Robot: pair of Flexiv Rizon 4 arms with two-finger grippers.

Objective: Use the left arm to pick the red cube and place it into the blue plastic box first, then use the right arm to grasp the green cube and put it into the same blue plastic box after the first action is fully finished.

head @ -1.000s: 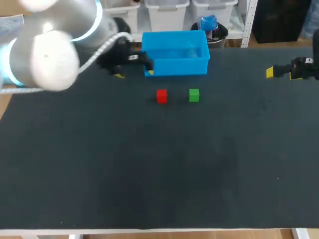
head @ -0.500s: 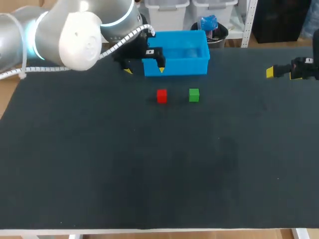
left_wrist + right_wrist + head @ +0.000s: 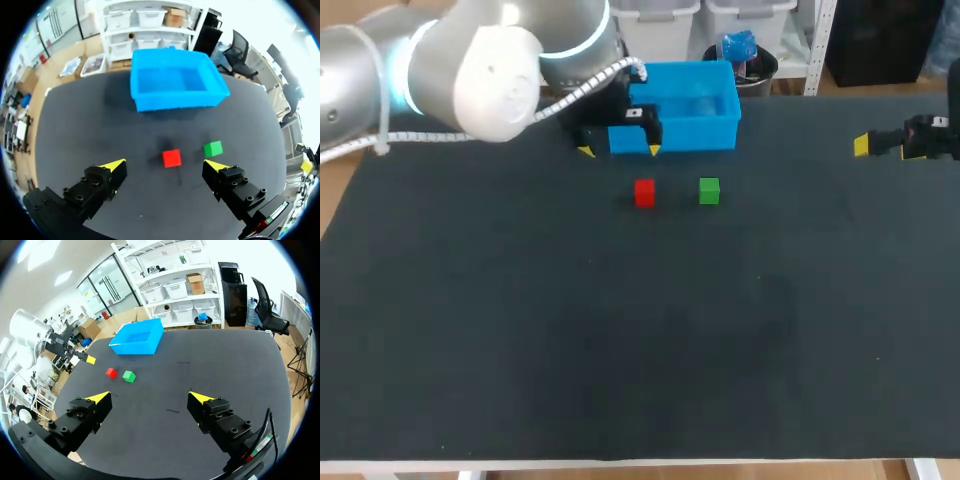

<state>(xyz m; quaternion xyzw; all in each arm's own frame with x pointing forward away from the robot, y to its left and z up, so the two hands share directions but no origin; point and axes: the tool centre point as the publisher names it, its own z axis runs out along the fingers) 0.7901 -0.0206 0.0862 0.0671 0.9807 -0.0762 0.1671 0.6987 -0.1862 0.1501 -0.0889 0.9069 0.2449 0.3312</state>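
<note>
The red cube [image 3: 644,192] and the green cube [image 3: 709,191] sit side by side on the dark table, just in front of the blue plastic box [image 3: 680,106]. My left gripper [image 3: 619,150] hangs open above the box's front left corner, a little behind the red cube. In the left wrist view the red cube [image 3: 171,158] lies just ahead of the open left gripper [image 3: 167,164], the green cube [image 3: 213,148] beside it and the box [image 3: 175,84] beyond. My right gripper [image 3: 865,145] stands open at the far right, well away from both cubes [image 3: 111,372] [image 3: 129,376].
The table's dark mat [image 3: 640,330] stretches wide in front of the cubes. In the right wrist view my left arm [image 3: 65,351] shows beside the blue box [image 3: 139,338].
My left arm has swung to the right along the box's front, bringing its gripper from the box's left side to a spot just behind the red cube. The right arm has kept still.
</note>
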